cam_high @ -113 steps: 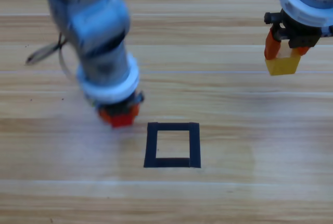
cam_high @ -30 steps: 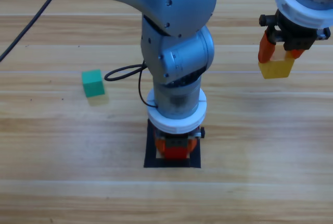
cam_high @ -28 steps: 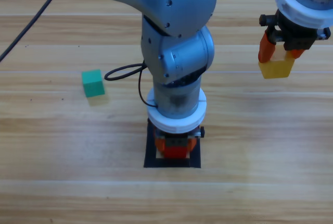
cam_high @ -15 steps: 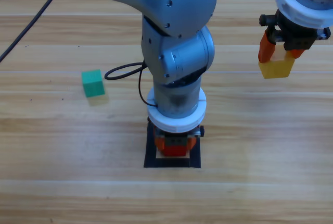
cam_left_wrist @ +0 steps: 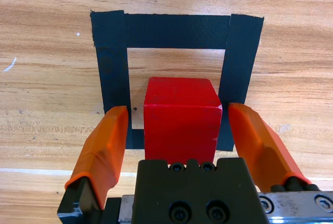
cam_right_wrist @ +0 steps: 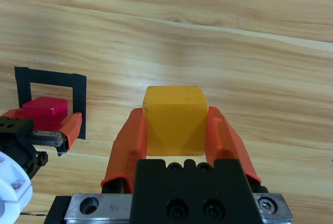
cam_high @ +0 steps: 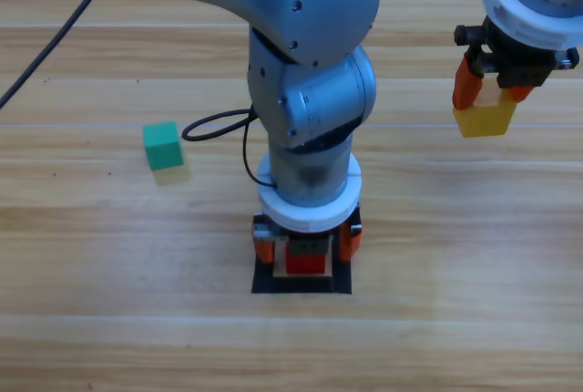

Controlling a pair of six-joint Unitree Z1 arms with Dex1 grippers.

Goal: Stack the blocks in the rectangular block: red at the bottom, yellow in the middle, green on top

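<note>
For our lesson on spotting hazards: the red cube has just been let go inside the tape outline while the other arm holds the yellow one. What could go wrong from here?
1. The left gripper stands open with its jaws close beside the red cube; a skewed retreat could nudge it onto the tape outline.
2. The right gripper holds the yellow cube aloft; arriving early, it might strike the left arm.

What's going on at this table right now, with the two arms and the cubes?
The left gripper stands open over the tape outline, its jaws apart on either side of the red cube, which sits inside the outline. The right gripper waits off to the right, shut on the yellow cube and holding it above the table. The green cube lies alone on the left, untouched.
</note>
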